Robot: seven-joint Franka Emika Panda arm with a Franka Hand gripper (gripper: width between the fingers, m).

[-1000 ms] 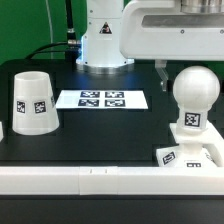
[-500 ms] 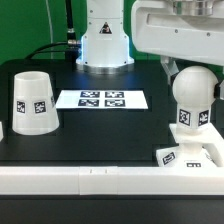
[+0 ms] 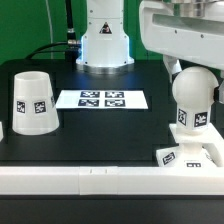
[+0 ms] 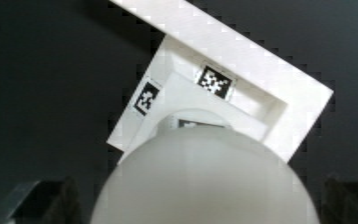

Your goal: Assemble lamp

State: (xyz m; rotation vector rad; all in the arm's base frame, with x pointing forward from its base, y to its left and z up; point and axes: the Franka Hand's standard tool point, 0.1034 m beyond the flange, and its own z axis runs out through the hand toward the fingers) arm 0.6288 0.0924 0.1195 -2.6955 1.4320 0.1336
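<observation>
The white round bulb (image 3: 195,98) with a tag on its short neck sits in the top of the flat square stepped base (image 3: 190,156) at the exterior view's right. My gripper (image 3: 195,78) is shut on the bulb from above; one dark finger (image 3: 172,69) shows beside it. In the wrist view the bulb (image 4: 202,175) fills the space between my dark fingers (image 4: 44,200), and the tagged base (image 4: 229,85) lies below it. The tapered cup-like shade (image 3: 32,102) stands mouth down at the exterior view's left, away from the gripper.
The marker board (image 3: 102,99) lies flat mid-table. The robot's white pedestal (image 3: 104,45) stands behind it. A white ledge (image 3: 80,180) runs along the table's front edge, right by the base.
The arm's white wrist has turned. The bulb has stayed at the same height, and its neck tag has turned slightly.
</observation>
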